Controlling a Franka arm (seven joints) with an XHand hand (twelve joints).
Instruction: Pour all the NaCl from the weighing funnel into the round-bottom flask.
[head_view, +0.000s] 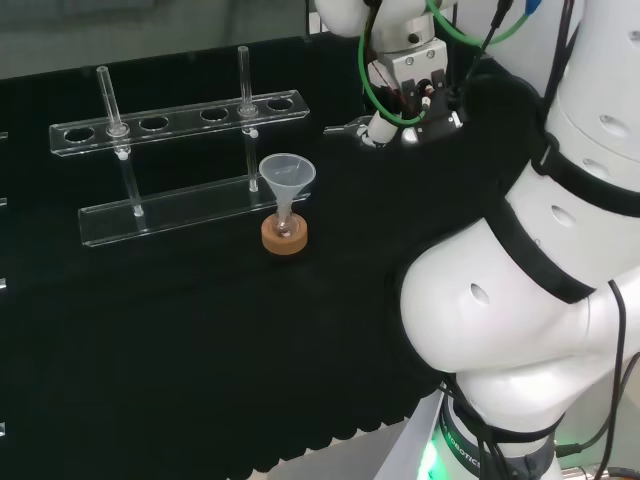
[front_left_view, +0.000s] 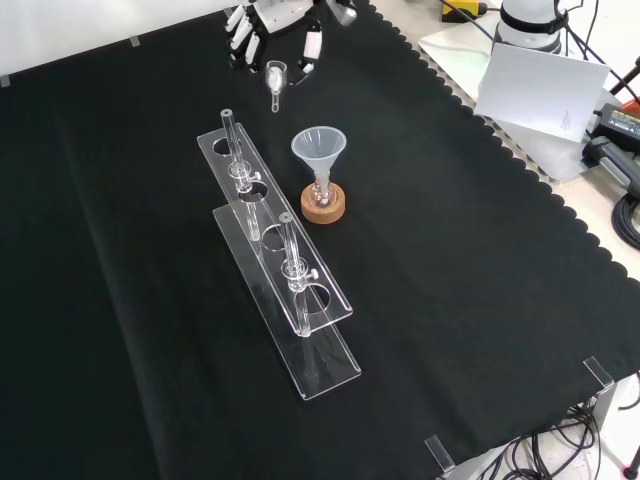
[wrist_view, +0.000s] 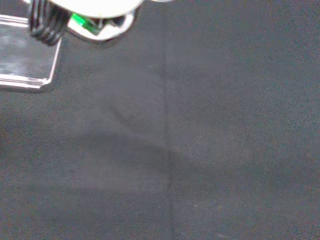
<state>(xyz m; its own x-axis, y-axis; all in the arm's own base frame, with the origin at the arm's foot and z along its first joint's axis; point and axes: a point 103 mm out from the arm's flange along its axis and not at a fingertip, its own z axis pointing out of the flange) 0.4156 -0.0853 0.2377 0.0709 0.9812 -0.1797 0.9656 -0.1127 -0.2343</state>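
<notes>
clear tube rack (front_left_view: 285, 290), two tubes, black cloth (front_left_view: 480, 300)

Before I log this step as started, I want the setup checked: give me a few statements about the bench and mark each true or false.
1. A clear funnel sits in the neck of the flask on a cork ring. True.
2. The flask lies on its side on the cloth. False: it stands upright on its stand.
3. In the front view, the hand is at the top, beyond the funnel, holding the weighing funnel. True.
4. The weighing funnel is tipped over the clear funnel's mouth. False: it is still apart from it.
5. The acrylic rack holds two tubes. True.
</notes>
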